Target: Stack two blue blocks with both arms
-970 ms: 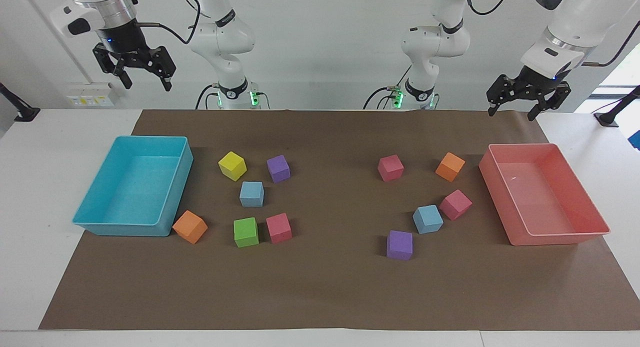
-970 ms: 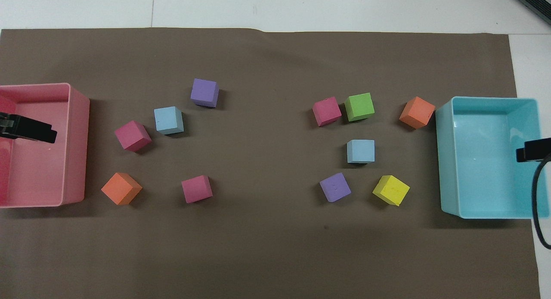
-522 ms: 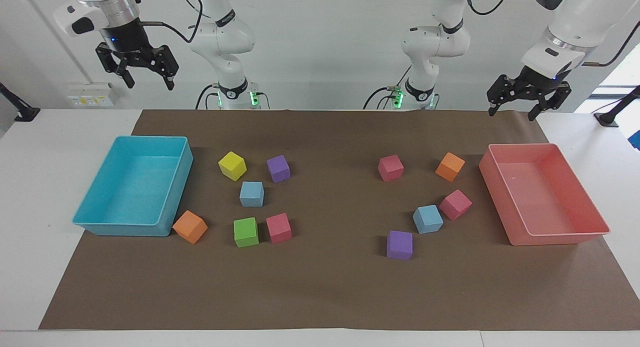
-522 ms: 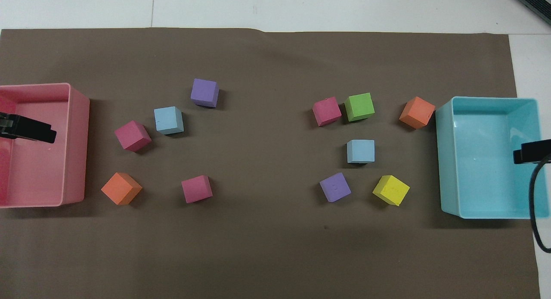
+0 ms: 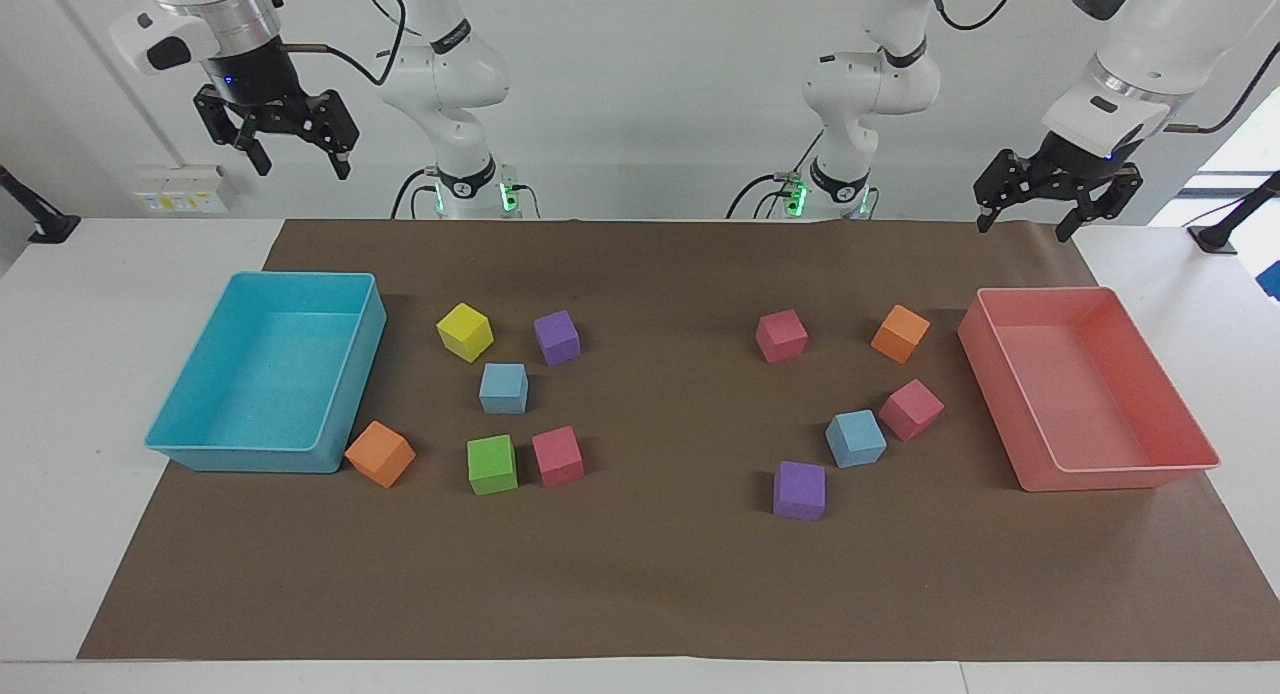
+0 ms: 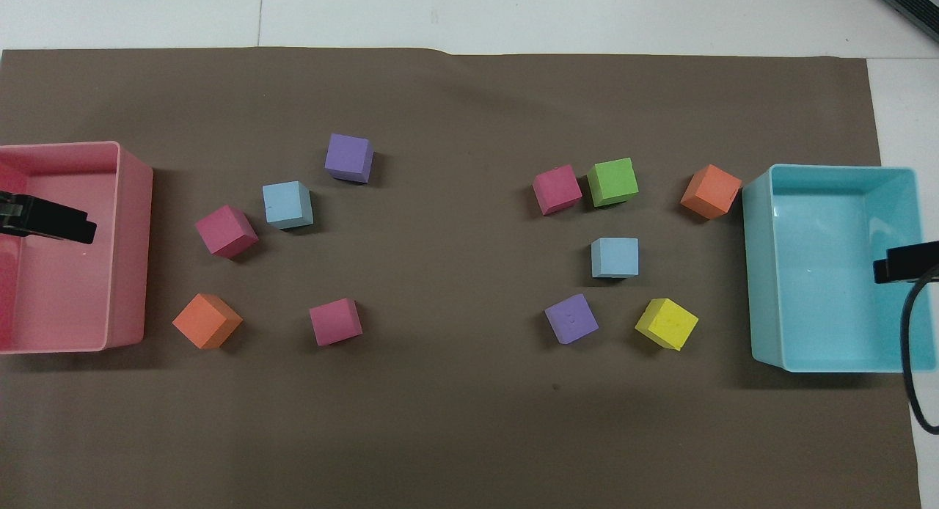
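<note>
Facing view: right pincer (image 5: 293, 157) shifted slightly since earlier; left pincer (image 5: 1029, 215) unmoved; both spread wide, empty.

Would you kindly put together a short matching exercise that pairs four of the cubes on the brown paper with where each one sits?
Things:
1. yellow cube
2. green cube
3. orange cube at the right arm's end
4. blue cube at the left arm's end

Places:
A. against a corner of the turquoise tray
B. beside a pink cube, with a purple cube close by
C. beside a purple cube, nearer to the robots than the other blue cube
D. just beside a pink cube

Pairs: 1-C, 2-D, 3-A, 4-B
</note>
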